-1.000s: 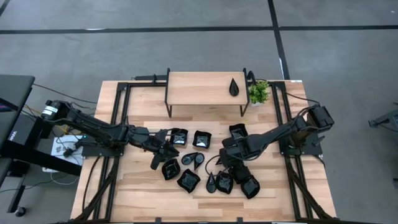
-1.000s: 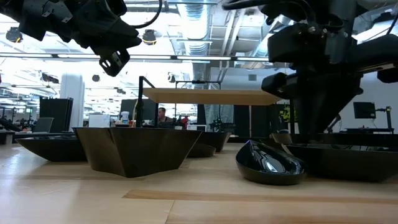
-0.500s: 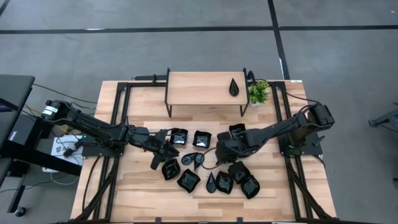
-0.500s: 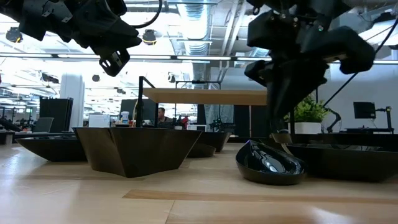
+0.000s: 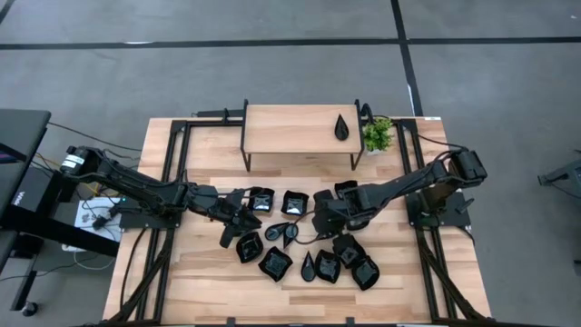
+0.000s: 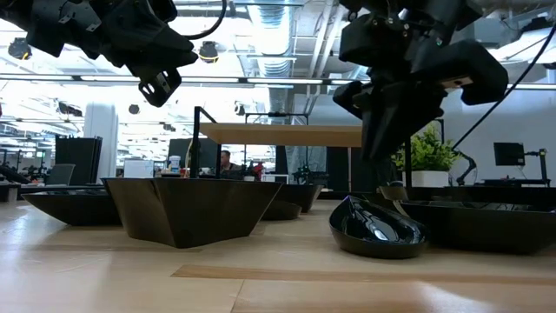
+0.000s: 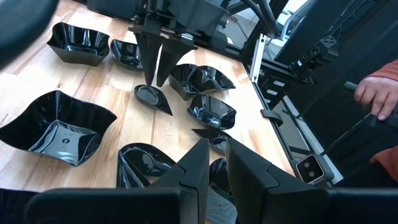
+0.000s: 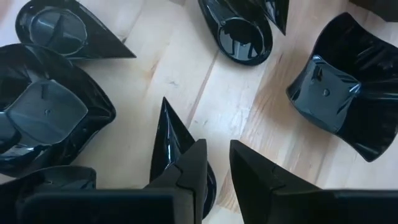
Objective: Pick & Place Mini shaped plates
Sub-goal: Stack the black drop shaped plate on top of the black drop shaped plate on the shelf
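I'm at the approach stage of a pick with the right arm. The right pincer (image 8: 214,174) hangs over the cluster of small glossy black dishes (image 5: 304,241) in the middle of the pale wooden counter (image 5: 209,282). Its fingers point down at a glossy black teardrop-shaped dish (image 8: 169,140), and one finger overlaps that dish's rounded end. The two fingers are released but only narrowly parted. Bare wood shows through the slit between them and nothing is held. From the low view I judge the pincer to be above the dish and not yet on it.

The left pincer (image 5: 234,222) waits raised at the left edge of the same cluster. It too is slightly parted and empty.

Every dish lies loose on the counter except one. A single black teardrop dish (image 5: 342,126) sits on the small raised wooden shelf (image 5: 290,127) at the far side, near the little green potted plant (image 5: 378,134). I take that shelf as the likely drop-off point, so most of the job is ahead of me.

The next move, as I read it, is to spread the right fingers wider and line them up across the teardrop's thin rim. Then I come straight down and close on it. The dishes are crowded, with a wavy square dish (image 8: 333,93) and another teardrop close by. I'd descend cleanly to avoid nudging those neighbours, because the glossy surface looks liable to slip.
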You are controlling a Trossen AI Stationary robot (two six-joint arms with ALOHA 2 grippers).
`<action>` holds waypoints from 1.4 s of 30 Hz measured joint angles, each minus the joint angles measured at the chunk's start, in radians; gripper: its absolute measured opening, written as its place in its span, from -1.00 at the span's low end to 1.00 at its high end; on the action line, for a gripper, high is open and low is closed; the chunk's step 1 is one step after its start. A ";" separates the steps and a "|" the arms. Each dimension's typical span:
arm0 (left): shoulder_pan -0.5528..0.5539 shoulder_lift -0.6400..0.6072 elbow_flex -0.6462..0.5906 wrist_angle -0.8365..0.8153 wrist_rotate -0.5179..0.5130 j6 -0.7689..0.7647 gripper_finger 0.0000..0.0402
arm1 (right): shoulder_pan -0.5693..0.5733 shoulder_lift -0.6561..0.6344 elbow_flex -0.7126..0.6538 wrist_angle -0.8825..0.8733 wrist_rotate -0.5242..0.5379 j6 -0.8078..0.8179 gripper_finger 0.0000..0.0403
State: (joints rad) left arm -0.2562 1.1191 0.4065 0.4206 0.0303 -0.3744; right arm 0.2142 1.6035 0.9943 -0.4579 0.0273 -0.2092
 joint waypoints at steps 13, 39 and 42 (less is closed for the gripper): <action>0.000 0.000 0.000 0.000 0.000 0.000 -0.72 | -0.027 0.007 -0.001 -0.008 -0.039 0.024 -0.68; 0.000 0.000 0.000 0.000 0.000 0.000 -0.72 | -0.088 0.073 -0.001 -0.071 -0.160 0.010 -0.68; 0.000 0.000 0.000 0.001 0.000 0.000 -0.72 | -0.088 0.078 -0.001 -0.064 -0.161 -0.007 -0.68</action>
State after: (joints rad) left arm -0.2565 1.1191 0.4065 0.4213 0.0303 -0.3744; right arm 0.1261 1.6811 0.9936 -0.5214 -0.1337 -0.2161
